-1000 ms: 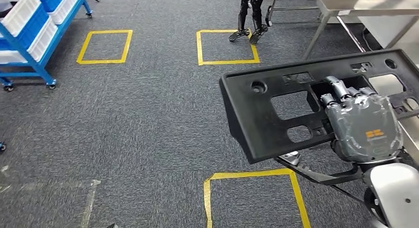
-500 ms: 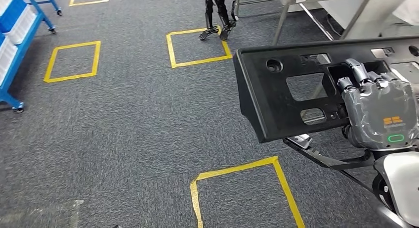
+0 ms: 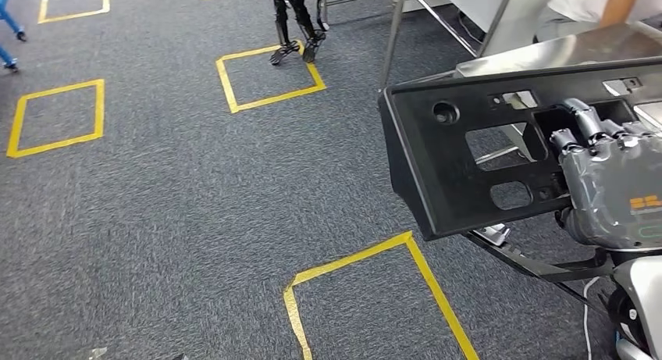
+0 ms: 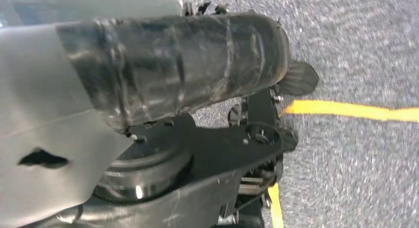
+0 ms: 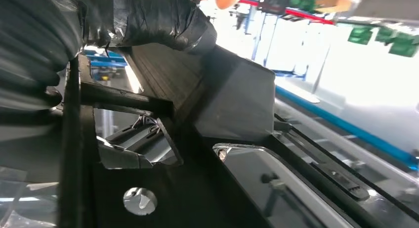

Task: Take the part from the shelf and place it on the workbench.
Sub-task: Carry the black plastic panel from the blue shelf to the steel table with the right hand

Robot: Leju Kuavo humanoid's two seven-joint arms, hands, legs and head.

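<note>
Grey carpet floor [image 3: 172, 188], yellow tape squares [image 3: 265, 73]

No legible words or numbers. The back of the right hand [image 3: 613, 192] bears an orange block-shaped logo, cut off at the picture's edge, with part of a green outlined oval mark below it. The grey carpet [image 3: 172, 188] carries yellow tape squares [image 3: 269, 75] as floor markings, without lettering.

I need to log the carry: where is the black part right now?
In the head view the black part is at the right, held off the floor by the right hand, its far edge in front of the steel workbench, above a yellow tape square.
</note>
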